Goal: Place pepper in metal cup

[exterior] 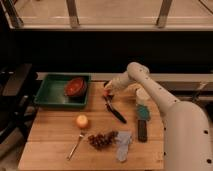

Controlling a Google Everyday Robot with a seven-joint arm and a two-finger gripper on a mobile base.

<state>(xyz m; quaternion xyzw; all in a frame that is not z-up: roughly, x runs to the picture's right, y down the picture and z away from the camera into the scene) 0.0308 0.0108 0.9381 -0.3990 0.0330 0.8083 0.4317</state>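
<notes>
My gripper [106,91] sits at the far middle of the wooden table [55,135], just right of the green tray [50,92]. It appears partly open at the pepper [105,93], a small orange-red sliver at its tip, long axis unclear. The metal cup [106,86] seems to lie directly under or just behind the gripper, mostly hidden, so the drop is nearly straight down.

Claw [106,90] hides pepper [105,93]; cup too small to tell.
</notes>
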